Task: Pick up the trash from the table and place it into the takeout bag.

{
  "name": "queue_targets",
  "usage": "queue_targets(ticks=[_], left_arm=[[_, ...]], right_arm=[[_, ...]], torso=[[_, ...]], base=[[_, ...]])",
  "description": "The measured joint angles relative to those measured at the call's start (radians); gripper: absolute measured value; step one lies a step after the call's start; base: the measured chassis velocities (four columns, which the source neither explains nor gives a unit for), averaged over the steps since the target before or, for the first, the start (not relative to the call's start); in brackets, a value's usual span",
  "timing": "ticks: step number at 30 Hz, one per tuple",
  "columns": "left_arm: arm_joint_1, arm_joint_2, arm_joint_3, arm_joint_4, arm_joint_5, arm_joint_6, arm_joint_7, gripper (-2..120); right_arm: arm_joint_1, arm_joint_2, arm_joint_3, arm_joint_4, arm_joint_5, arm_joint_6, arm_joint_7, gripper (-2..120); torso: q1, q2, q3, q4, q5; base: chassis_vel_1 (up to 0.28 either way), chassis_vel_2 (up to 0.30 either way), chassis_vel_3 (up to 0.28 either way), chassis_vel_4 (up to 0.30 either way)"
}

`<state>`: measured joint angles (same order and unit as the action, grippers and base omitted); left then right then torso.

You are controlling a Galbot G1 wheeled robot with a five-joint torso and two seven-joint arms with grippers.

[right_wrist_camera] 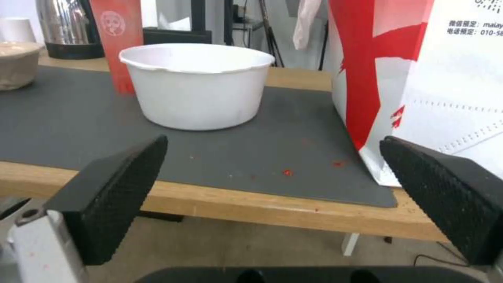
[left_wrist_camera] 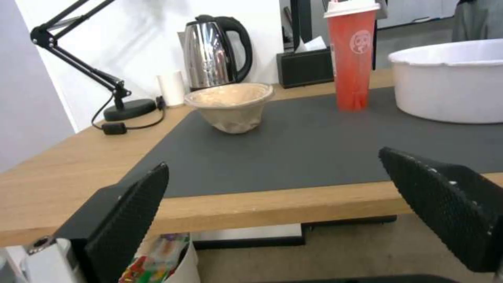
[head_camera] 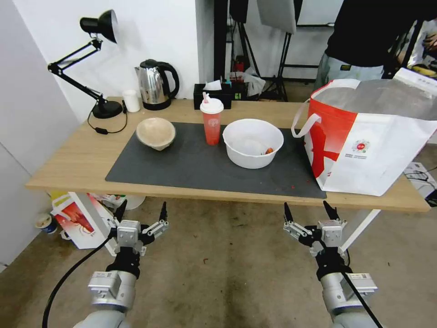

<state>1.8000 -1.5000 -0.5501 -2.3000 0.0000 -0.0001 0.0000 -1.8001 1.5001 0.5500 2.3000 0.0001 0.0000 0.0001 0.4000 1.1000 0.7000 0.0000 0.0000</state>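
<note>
On the dark grey mat of the table (head_camera: 73,155) stand three pieces of trash: a beige pulp bowl (head_camera: 155,133) (left_wrist_camera: 230,105) on the left, a red cup with a white lid (head_camera: 211,120) (left_wrist_camera: 352,55) in the middle and a large white bowl (head_camera: 252,142) (right_wrist_camera: 196,84) to its right. The takeout bag (head_camera: 373,136) (right_wrist_camera: 419,78) stands open at the table's right end, white with a red panel. My left gripper (head_camera: 141,210) (left_wrist_camera: 275,212) hangs open just short of the table's front edge, in front of the beige bowl. My right gripper (head_camera: 308,209) (right_wrist_camera: 272,188) is open too, short of the edge between white bowl and bag.
At the table's back stand a black desk lamp (head_camera: 98,68), a small white cup (head_camera: 131,100), a steel kettle (head_camera: 156,85) and a black tissue box (head_camera: 212,94). A red-and-white paper bag (head_camera: 79,218) leans under the table's left end. A person stands behind the takeout bag.
</note>
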Motion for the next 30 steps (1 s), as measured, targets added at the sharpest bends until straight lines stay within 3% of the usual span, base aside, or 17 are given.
queue_targets(ticks=[24,30], left_arm=[[-0.003,0.001,0.0,0.0,-0.007,0.011,-0.001,99],[-0.043,0.012,0.004,-0.005,-0.106,0.164,-0.02,97]], right_arm=[[0.006,-0.008,-0.005,0.0,0.004,-0.012,0.002,100],[0.086,-0.101,-0.074,-0.005,0.064,-0.159,0.035,100]], torso=[[0.0,0.0,0.0,-0.0002,0.0],[0.0,0.0,0.0,0.0001,0.0001]], base=[[0.0,0.0,0.0,0.0],[0.0,0.0,0.0,0.0]])
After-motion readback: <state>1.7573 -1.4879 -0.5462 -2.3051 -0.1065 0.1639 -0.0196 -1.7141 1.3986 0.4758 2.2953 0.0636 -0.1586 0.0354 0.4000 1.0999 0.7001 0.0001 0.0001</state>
